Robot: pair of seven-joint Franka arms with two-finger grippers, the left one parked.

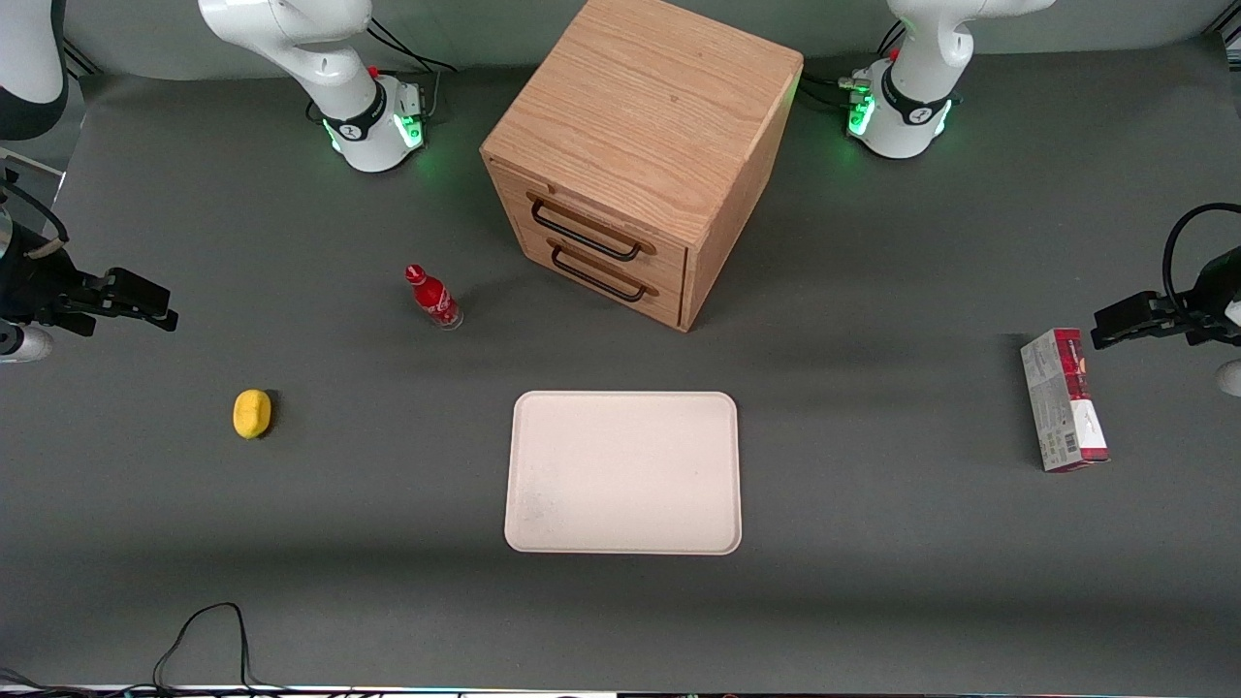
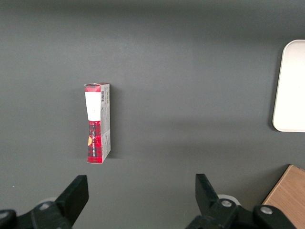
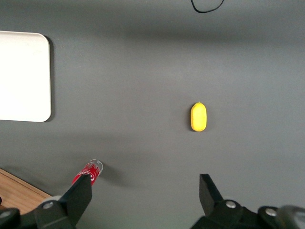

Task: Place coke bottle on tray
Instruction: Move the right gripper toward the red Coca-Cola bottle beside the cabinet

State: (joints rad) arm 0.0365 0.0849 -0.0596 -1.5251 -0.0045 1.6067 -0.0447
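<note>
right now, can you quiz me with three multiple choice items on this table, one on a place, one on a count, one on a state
1. Where does the coke bottle stand?
A. on the tray
B. on the table, between the yellow object and the drawer cabinet
C. on top of the drawer cabinet

2. How many drawer handles show on the drawer cabinet?
A. one
B. two
C. four

3. What is the state of the gripper?
A. shut on the coke bottle
B. open, holding nothing
C. shut on the yellow object

Answers:
1. B: the coke bottle is upright on the dark table, farther from the front camera than the tray, with the yellow object toward the working arm's end.
2. B: two dark handles sit one above the other on its front.
3. B: in the right wrist view its fingers stand wide apart above the table with nothing between them.
</note>
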